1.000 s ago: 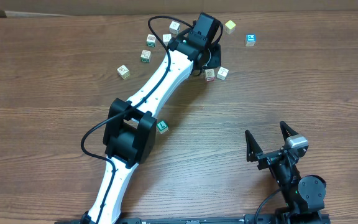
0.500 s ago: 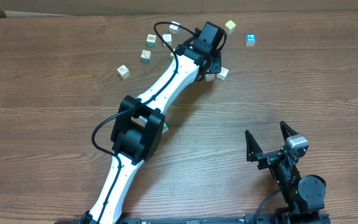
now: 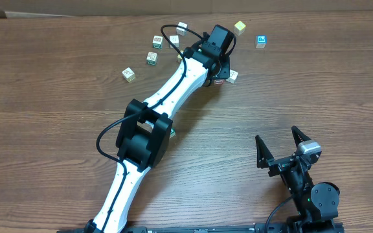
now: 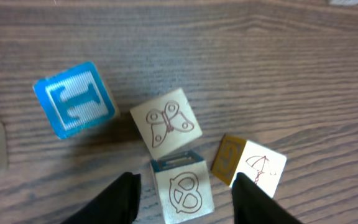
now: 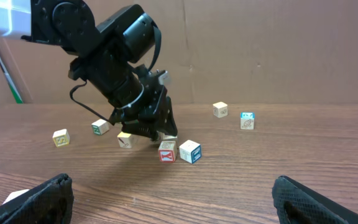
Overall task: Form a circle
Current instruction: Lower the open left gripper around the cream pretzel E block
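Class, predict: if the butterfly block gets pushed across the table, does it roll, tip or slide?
Likely slides: the butterfly block is a flat-faced cube lying flat. It looks rigid, so no flexing. The pretzel block beside it would probably get shoved too.

Left arm [image 3: 181, 79] is white shells with chunky black joint blocks and a thin black cable [image 3: 102, 139] looping off it. Right arm [image 3: 306, 184] is all black with a silver cap [image 3: 308, 147]. The right gripper [image 3: 276, 133] has pointy black fingers [image 5: 42, 199], mesh-textured up close.

Count on the counter [image 3: 57, 129]
Eight small cubes [image 3: 129, 74] plainly seen from above, others part-hidden; two arms [image 3: 173, 84].
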Motion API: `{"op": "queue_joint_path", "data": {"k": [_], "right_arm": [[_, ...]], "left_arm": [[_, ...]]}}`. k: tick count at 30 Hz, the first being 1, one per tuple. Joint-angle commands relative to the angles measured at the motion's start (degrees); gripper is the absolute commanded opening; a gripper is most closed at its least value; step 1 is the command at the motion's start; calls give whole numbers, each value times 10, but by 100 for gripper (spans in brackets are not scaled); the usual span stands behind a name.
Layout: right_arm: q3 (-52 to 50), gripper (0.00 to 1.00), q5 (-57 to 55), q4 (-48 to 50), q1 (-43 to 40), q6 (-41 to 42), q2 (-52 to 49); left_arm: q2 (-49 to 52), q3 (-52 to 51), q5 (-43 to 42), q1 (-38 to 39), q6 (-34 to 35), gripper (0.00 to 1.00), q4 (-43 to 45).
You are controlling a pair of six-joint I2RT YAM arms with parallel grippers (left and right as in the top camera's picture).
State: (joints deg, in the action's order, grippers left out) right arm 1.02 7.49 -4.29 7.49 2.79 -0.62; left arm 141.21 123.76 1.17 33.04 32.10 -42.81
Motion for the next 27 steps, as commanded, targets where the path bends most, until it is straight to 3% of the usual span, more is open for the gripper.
{"op": "queue_joint_path", "data": {"k": [1,8,18,27], "right_arm": [[-6,100,-1,3,-3,-3,5],[-6,100,-1,3,-3,-3,5],[-6,100,-1,3,-3,-3,4],[-6,100,-1,3,-3,-3,4]], "left_arm": [[9,-13,9,7,3,51,1],[9,-23,12,8,3,42,0],[9,-31,12,11,3,38,2],[9,-37,24,11,3,39,11]]}}
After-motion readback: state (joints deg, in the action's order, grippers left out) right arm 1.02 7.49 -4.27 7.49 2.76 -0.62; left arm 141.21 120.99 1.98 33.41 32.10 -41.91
